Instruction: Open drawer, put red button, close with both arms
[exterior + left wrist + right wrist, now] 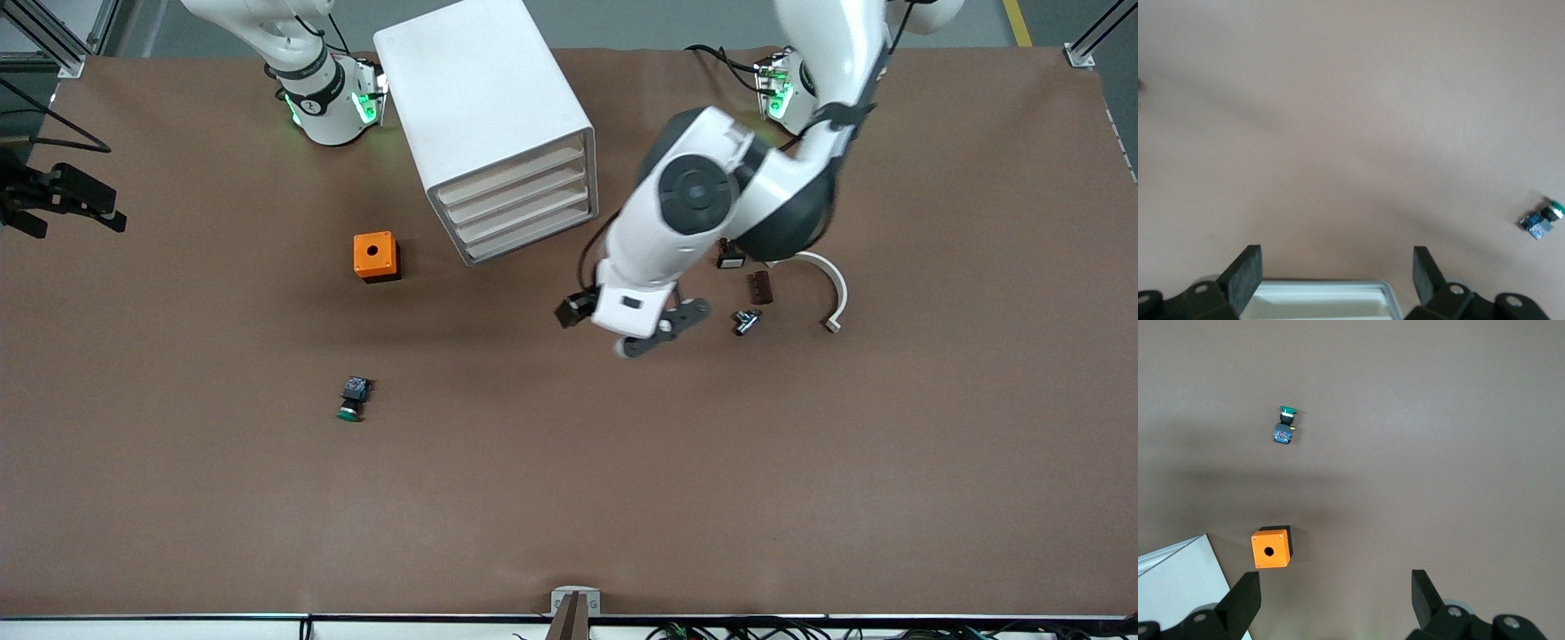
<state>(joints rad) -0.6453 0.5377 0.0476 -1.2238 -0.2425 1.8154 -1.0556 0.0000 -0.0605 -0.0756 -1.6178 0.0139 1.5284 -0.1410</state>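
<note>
The white cabinet (498,116) stands between the two arm bases, and its stacked drawers (520,209) look shut in the front view. My left gripper (662,329) hangs open beside the cabinet's front corner, toward the left arm's end. In the left wrist view a white tray-like rim (1318,293) shows between the open left gripper's (1338,277) fingers, untouched. The right gripper (1335,600) is open and empty, high over the table, waiting; it is at the left edge of the front view. No red button shows. The green-capped button (353,400) (1541,220) (1286,423) lies on the brown table.
An orange box (376,256) (1271,547) with a round hole sits beside the cabinet, toward the right arm's end. Small dark parts (745,322), a brown piece (760,287) and a white curved strip (834,293) lie near the left arm. The black right gripper juts in at the table's edge.
</note>
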